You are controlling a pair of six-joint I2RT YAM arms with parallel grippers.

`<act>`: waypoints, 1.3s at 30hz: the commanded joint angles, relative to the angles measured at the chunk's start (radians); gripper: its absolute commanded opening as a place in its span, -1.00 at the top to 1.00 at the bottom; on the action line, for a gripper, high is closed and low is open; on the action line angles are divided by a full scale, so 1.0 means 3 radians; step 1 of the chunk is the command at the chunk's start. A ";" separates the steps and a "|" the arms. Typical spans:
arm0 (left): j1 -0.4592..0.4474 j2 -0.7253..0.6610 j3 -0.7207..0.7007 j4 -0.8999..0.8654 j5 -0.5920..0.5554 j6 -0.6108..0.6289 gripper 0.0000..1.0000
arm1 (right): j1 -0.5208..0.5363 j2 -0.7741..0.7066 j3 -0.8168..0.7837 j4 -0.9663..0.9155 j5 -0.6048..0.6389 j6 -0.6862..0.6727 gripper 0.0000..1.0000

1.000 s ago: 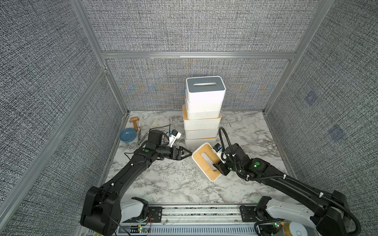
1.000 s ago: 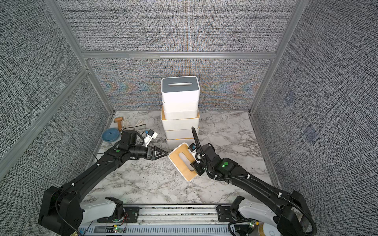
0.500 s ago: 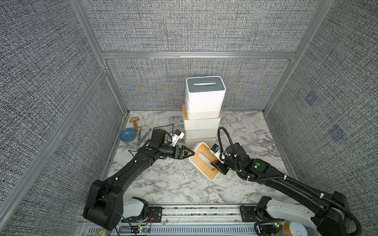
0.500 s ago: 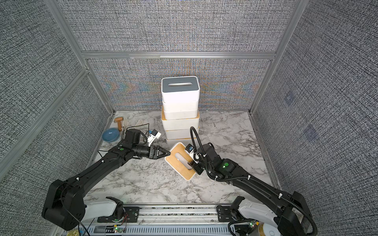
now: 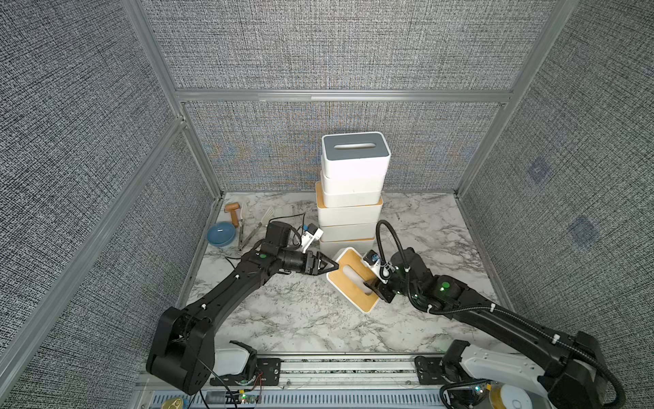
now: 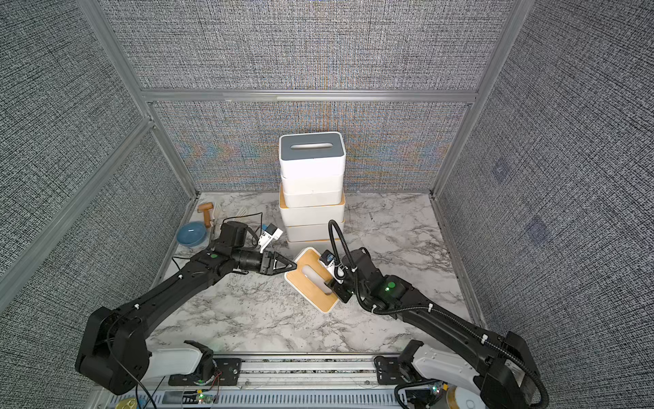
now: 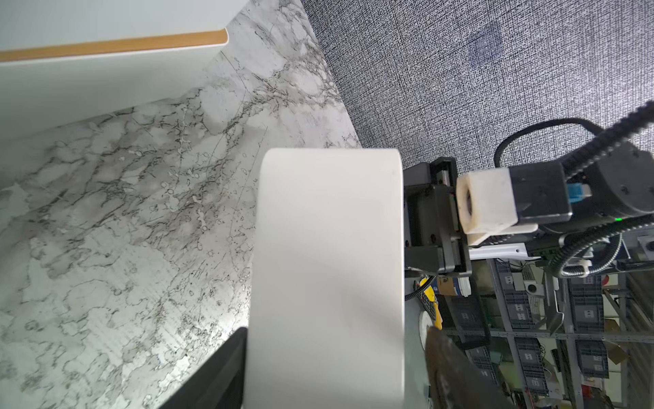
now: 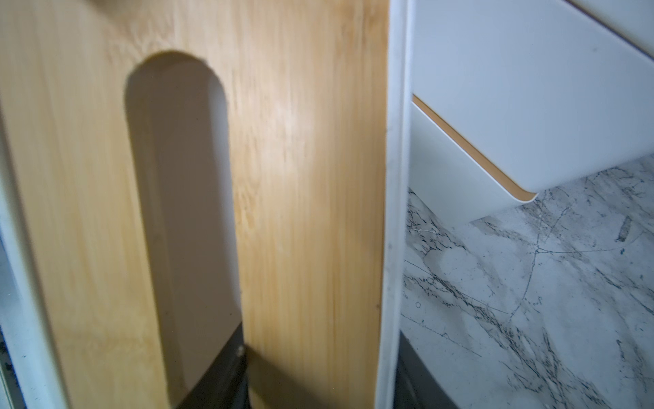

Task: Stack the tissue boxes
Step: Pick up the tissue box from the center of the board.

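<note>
Grip of right pincer [image 5: 373,288] on loose tissue box [image 5: 348,287]: finger through lid slot, other outside wall, for secure lift. Left pincer [image 5: 331,265] agape astride opposite end, not yet clamped, likely for steadying. Box tilted, just before stack [image 5: 348,212] on desk [image 5: 283,311].

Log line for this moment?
right gripper: shut on white bamboo-lidded tissue box, via slot | left gripper: open, straddling its end
</note>
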 commanded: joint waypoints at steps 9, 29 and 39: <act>-0.0053 0.0022 0.0022 -0.0061 0.0053 0.0022 -0.37 | 0.0003 0.0004 0.0026 0.0214 -0.0032 0.0019 0.40; -0.0071 -0.0207 -0.0158 0.0333 -0.0012 -0.0464 0.29 | -0.0011 0.0022 0.0181 0.0043 -0.0003 -0.0069 0.27; -0.0071 -0.0554 -0.0381 0.0452 -0.0293 -0.0715 0.45 | -0.0019 -0.0116 0.0508 -0.0353 -0.0019 -0.0004 -0.65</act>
